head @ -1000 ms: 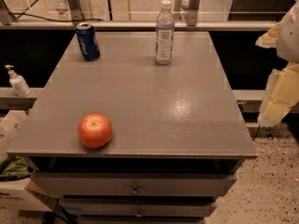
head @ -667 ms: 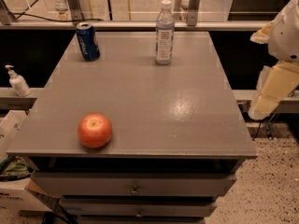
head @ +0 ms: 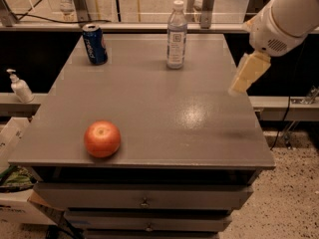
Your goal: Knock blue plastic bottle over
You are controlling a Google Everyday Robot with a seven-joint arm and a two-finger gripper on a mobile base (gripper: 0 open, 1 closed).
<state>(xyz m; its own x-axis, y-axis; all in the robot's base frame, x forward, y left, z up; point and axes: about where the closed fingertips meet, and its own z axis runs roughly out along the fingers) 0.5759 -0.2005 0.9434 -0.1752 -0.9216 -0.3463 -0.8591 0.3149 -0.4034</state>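
A slim clear plastic bottle [head: 176, 36], white-capped and pale-labelled, stands upright near the bench's [head: 164, 108] far edge; the tool [head: 240, 83] hangs well to its right.

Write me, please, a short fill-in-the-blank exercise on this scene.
1. The bottle stands ____ near the far edge of the table.
2. In the camera view, the can stands to the ____ of the bottle.
3. In the camera view, the gripper hangs by the table's ____ edge, apart from the bottle.
4. The bottle's cap is ____ in colour.

Missing words: upright; left; right; white.
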